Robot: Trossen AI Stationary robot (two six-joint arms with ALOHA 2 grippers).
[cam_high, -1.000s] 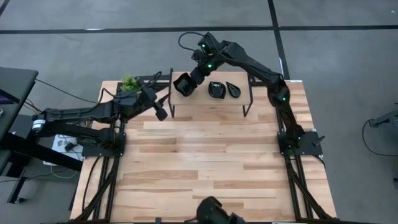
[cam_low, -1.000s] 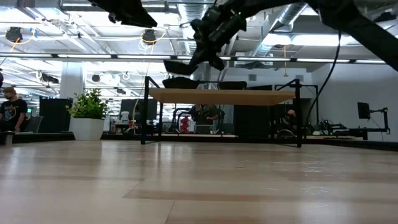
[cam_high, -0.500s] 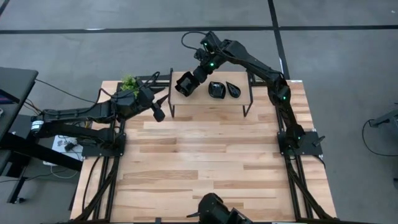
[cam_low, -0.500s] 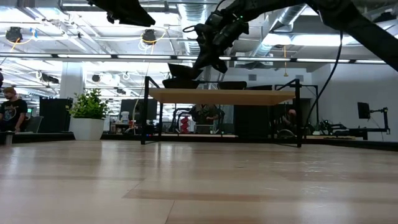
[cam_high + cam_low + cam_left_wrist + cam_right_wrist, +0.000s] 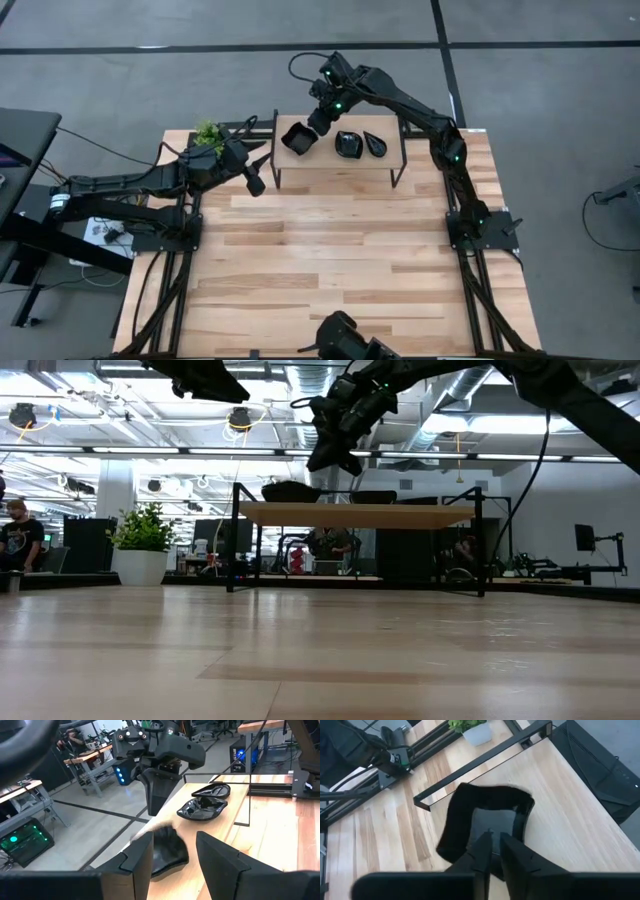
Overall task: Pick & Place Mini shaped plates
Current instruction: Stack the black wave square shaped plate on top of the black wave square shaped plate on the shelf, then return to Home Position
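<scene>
I am hovering my right hand (image 5: 316, 124) in the upper middle of the overhead frame, just above the left end of a low wooden shelf on thin black metal legs (image 5: 330, 160). Its two fingers are standing a narrow slit apart and pinching nothing. Right under them a glossy black squarish mini plate with a wavy rim (image 5: 296, 138) is lying on the shelf top, apart from my fingertips. To its right on the same shelf, a roundish glossy black mini plate (image 5: 347, 145) and a teardrop-shaped black mini plate (image 5: 375, 144) are sitting close beside each other.

I am holding my left hand (image 5: 258, 186) out at the left of the frame, over the pale plank table (image 5: 330, 260) just off the shelf's left front leg, its fingers partly open around nothing.

A small green potted plant in a white pot (image 5: 208, 133) is standing at the table's upper left corner, near my left arm. In the level view, a person (image 5: 15, 535) is sitting at the far left edge, in the room behind the table.
</scene>
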